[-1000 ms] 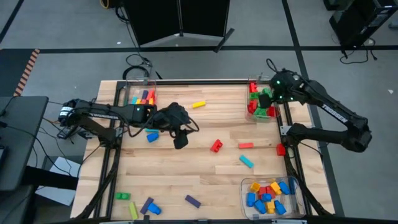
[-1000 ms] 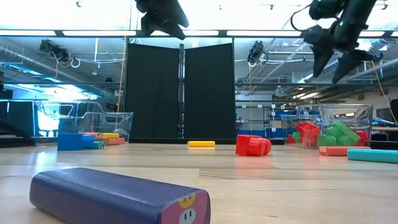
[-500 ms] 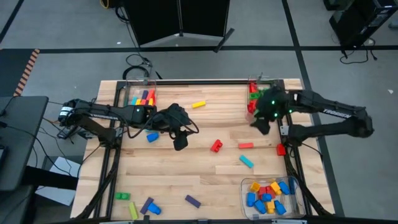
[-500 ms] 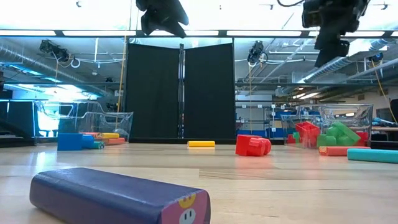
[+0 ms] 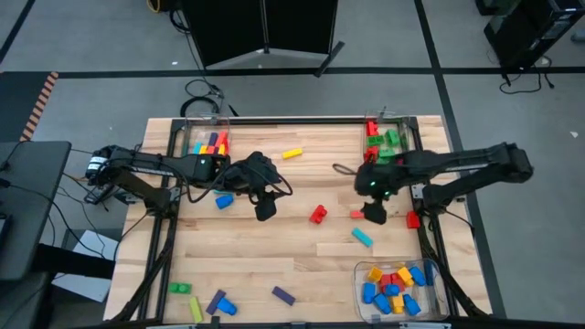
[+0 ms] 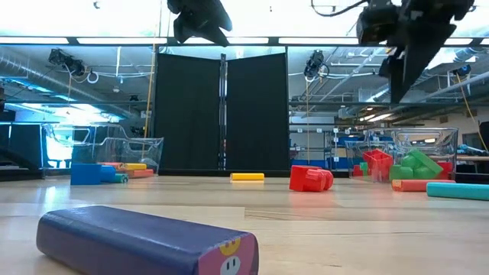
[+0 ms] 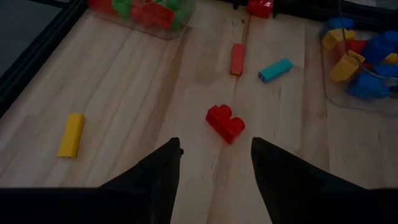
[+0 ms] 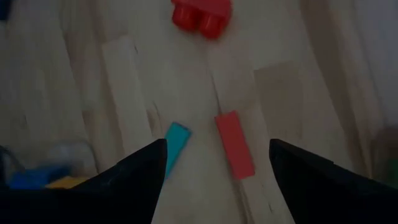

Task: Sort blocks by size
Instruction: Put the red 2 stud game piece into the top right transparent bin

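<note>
Right wrist view: right gripper [image 8: 214, 165], jaws wide and empty, above flat red bar [image 8: 234, 144] on table [image 5: 274, 247] beside teal brick [image 8: 176, 142] — reach step, likely needs descent, closing, carry to a bin; left gripper [image 7: 214, 171] hovering part-open, empty, mid-table.

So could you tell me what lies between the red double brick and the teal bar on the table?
Only bare table lies between the red double brick and the teal bar; the left wrist view shows it best.
</note>
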Controlling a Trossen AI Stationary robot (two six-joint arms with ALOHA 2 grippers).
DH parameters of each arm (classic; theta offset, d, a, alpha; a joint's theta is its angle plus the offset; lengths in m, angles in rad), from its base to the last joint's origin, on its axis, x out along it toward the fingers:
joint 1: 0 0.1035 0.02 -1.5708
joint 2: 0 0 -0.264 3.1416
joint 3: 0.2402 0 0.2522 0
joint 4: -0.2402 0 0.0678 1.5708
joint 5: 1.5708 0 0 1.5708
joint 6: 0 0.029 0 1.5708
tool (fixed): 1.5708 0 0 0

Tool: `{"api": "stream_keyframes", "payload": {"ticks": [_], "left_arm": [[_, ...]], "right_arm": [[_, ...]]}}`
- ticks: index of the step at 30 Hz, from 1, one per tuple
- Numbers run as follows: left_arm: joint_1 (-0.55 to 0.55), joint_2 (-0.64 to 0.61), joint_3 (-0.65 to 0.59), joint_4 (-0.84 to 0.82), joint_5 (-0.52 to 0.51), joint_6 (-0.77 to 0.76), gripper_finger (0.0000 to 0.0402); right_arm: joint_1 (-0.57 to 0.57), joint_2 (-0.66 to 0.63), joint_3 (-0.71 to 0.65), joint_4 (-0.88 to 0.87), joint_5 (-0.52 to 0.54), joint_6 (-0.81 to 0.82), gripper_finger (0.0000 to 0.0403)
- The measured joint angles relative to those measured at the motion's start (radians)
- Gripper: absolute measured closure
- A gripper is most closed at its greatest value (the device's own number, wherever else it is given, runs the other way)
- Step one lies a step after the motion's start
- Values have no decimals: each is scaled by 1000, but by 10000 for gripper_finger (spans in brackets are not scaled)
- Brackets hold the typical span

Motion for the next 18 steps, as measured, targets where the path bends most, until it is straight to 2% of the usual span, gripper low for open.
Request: {"api": "stream_keyframes", "payload": {"ticks": [4,9,14,18], "left_arm": [[0,0,0,-1,0,0,198],[-6,0,0,-19,0,0,198],[-22,0,0,-50,1,-57,198],[-62,0,0,-54,1,-101,198]], "right_arm": [[21,77,0,80,0,-33,116],[56,149,0,298,-5,-54,123],[119,219,0,529,-7,-197,127],[159,266,0,641,-8,-306,127]]}}
